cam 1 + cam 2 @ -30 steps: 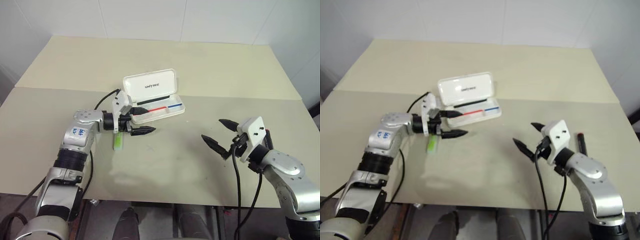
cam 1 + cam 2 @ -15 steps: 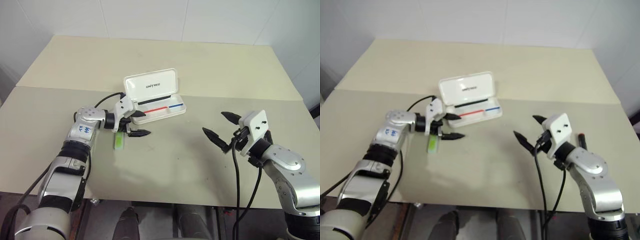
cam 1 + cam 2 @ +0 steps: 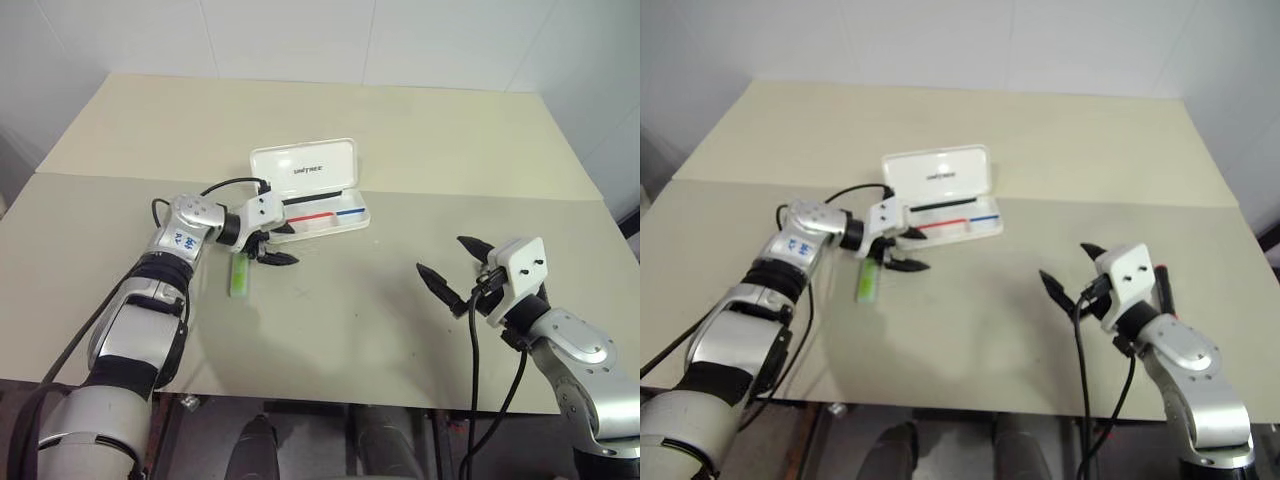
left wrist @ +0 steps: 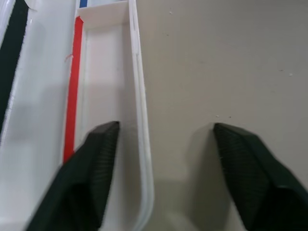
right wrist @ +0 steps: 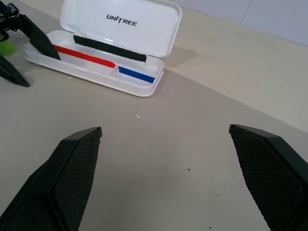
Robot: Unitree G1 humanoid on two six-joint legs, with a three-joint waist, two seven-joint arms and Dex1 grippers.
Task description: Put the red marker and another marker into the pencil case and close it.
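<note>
Left gripper (image 3: 277, 243) hangs spread at the near-left corner of the pencil case (image 3: 312, 195), one finger (image 4: 89, 166) over its tray, the other outside the wall. One case lies open on the surface (image 3: 330, 320), lid upright, tray holding no marker. One lime-green marker (image 3: 239, 276) lies just beneath that gripper. Right gripper (image 3: 452, 270) hovers spread wide over bare surface; one red marker (image 3: 1161, 287) lies just behind it, near the right edge.
</note>
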